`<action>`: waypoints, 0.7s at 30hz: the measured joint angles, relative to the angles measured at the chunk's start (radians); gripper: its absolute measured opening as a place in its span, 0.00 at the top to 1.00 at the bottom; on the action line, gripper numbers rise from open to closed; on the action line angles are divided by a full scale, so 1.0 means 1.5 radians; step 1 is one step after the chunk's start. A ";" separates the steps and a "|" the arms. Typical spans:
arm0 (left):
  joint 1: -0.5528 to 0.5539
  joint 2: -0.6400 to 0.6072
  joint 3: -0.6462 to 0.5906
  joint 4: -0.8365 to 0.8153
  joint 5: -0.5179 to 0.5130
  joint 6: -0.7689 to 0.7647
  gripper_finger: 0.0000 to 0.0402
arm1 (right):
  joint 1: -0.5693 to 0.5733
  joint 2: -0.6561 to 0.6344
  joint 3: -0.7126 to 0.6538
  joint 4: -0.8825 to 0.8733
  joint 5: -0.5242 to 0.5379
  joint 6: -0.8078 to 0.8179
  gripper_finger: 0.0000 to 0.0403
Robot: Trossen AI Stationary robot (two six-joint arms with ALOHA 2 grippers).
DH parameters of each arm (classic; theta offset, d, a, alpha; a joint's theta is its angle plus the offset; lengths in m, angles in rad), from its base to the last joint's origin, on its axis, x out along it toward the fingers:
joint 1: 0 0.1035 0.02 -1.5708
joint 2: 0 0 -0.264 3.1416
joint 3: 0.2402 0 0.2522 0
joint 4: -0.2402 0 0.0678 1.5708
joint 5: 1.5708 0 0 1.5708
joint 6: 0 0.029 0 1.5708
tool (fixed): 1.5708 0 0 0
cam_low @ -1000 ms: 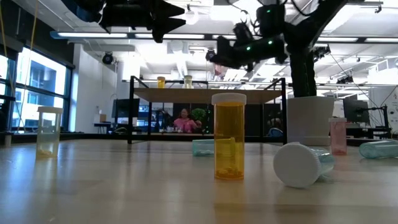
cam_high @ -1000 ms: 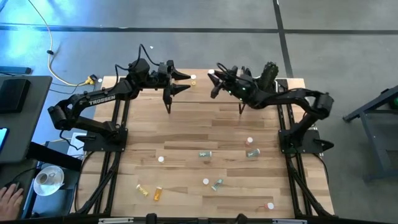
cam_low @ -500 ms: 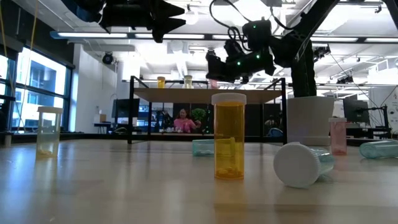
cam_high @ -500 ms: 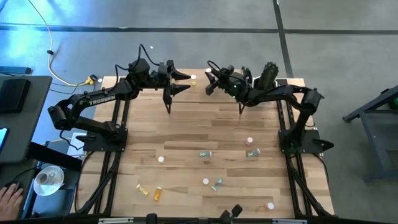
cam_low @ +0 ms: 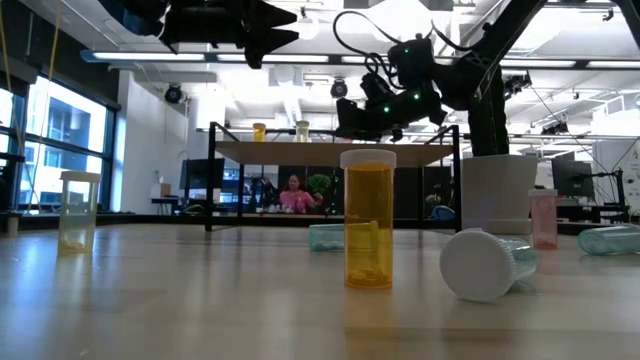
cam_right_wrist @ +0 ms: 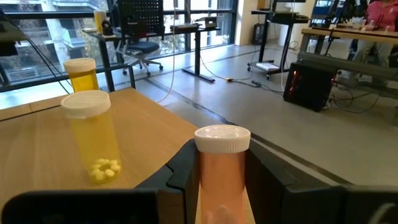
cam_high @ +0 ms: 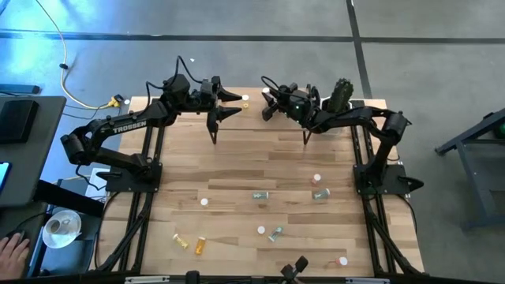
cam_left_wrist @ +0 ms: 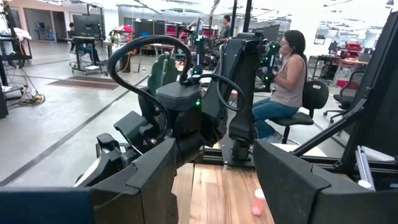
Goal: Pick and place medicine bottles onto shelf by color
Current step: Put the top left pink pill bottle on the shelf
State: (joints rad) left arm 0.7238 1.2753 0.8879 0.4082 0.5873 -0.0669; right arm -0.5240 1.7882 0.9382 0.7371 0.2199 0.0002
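Two bottles [cam_right_wrist: 93, 134] stand on the shelf [cam_low: 330, 150]. Right tool [cam_right_wrist: 217, 180] grips a pink bottle [cam_right_wrist: 222, 174]; left tool [cam_high: 229, 105] open, empty. Many remain on the worktop [cam_high: 237, 181], lower frame.

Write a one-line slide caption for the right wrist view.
Right gripper holds a pink bottle over the shelf, near two yellow bottles.

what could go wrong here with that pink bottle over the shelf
1. The right gripper holds the pink bottle close to the shelf edge; released there, it might tip off.
2. Two bottles already stand on the shelf, the yellow bottle nearest; a sideways move could knock it over.
3. The left gripper hovers close by with open jaws, so the arms could collide.
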 joint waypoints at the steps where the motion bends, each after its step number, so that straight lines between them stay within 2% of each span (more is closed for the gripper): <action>1: 0.000 0.000 0.000 0.000 0.000 0.000 0.49 | 0.000 0.000 0.000 0.000 0.000 0.000 0.77; 21: 0.000 0.000 0.000 0.000 0.000 0.000 0.49 | 0.006 0.000 0.001 -0.007 0.001 -0.003 0.77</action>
State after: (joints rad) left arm 0.7238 1.2755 0.8879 0.4080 0.5873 -0.0669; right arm -0.5155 1.7878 0.9394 0.7259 0.2207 -0.0048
